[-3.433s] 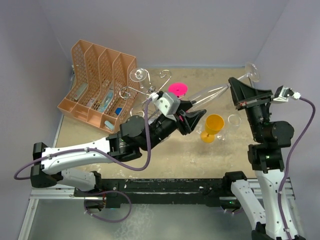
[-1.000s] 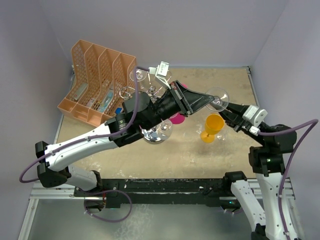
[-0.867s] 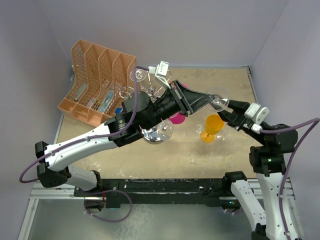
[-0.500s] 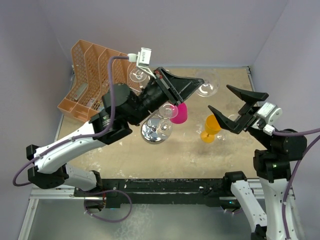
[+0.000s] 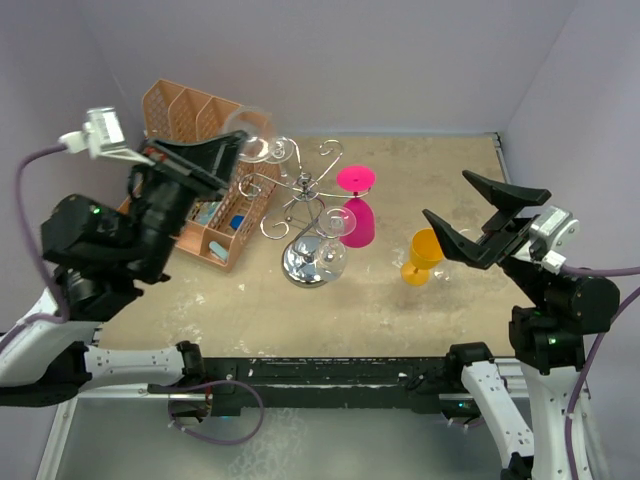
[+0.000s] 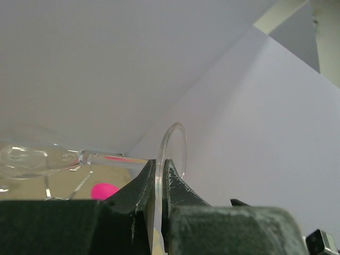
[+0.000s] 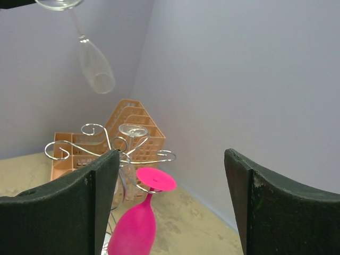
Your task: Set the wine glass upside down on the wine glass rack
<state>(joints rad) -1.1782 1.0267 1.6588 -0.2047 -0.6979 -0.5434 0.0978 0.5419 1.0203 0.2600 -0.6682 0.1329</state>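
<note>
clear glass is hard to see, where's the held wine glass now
Top view, upper left: the wine glass is in the air, its foot pinched in the left gripper, beside the orange organizer and left of the rack.

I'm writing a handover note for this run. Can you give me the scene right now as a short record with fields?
left gripper: jaws shut on the foot of the clear wine glass, held high, apart from the rack
right gripper: jaws open, empty
rack: pink glass hangs upside down from it
table: yellow glass standing upright
far left: orange organizer
task state: held glass not yet on rack
</note>
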